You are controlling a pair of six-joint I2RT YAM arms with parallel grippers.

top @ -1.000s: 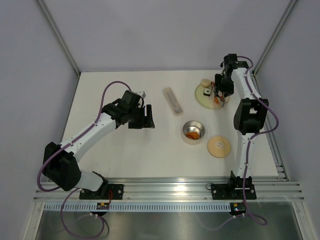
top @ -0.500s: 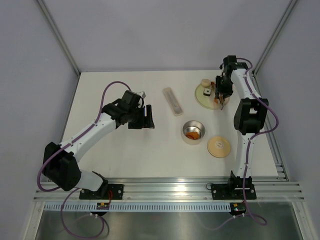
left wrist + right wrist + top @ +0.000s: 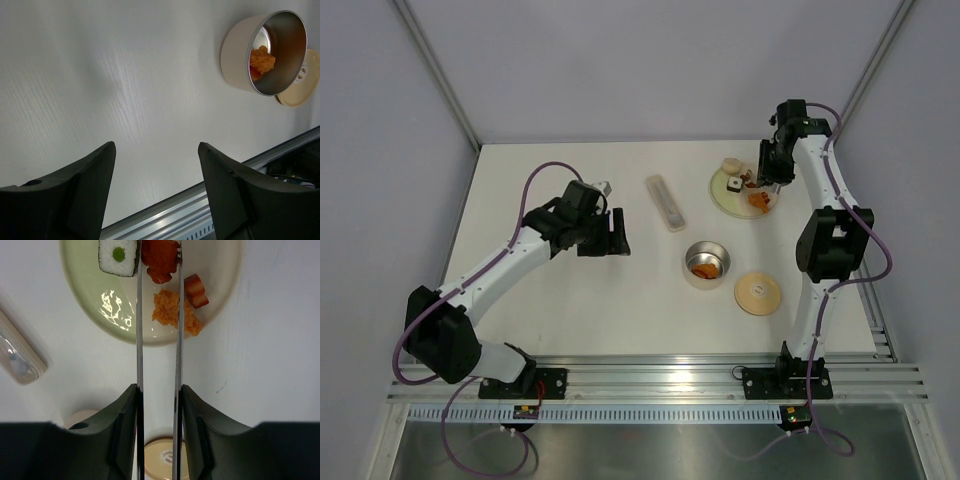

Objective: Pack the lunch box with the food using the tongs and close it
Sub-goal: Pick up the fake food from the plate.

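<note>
My right gripper [image 3: 158,388] is shut on the tongs [image 3: 139,340], both fingers pressing the two silver arms. The arms reach over the pale green plate [image 3: 220,270], and a red-orange food piece [image 3: 160,257] sits between them, touching both. A white roll with a green centre [image 3: 118,256], a crumbly orange piece [image 3: 166,305] and a small reddish piece [image 3: 195,290] lie on the plate. The lunch box [image 3: 706,264] stands open with orange food [image 3: 262,59] inside, and its tan lid [image 3: 757,293] lies beside it. My left gripper [image 3: 156,147] hangs open over bare table.
A pale oblong translucent case [image 3: 667,202] lies left of the plate [image 3: 728,203]. A beige bun-like lump [image 3: 730,165] sits at the plate's far left rim. The metal rail [image 3: 650,378] runs along the near table edge, and grey walls close in the sides.
The right arm drew back toward the far wall and its fingers squeezed the tongs narrower around the red-orange piece. The left arm stayed still.
</note>
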